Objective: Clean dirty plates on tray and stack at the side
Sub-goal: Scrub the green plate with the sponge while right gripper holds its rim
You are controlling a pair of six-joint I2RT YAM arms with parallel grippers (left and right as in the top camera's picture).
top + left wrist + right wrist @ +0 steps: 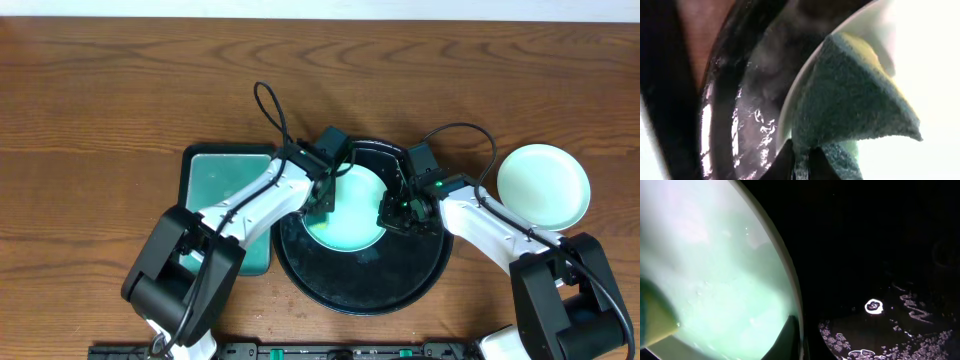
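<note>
A pale mint plate (352, 215) sits tilted in the round black tray (360, 290). My left gripper (325, 195) is shut on a teal and yellow sponge (855, 100), which presses on the plate's left part (925, 75). The left jaws (801, 161) pinch the sponge's lower end. My right gripper (395, 213) is shut on the plate's right rim. In the right wrist view its finger (796, 332) lies over the rim of the plate (715, 265). A second, clean-looking plate (543, 185) lies on the bare wood at the right. A third plate is not in view.
A rectangular black-rimmed tray with a teal pad (222, 180) stands left of the round tray, under my left arm. The round tray's floor (880, 330) is wet with foam spots. Both arms' cables arch above the tray's far rim.
</note>
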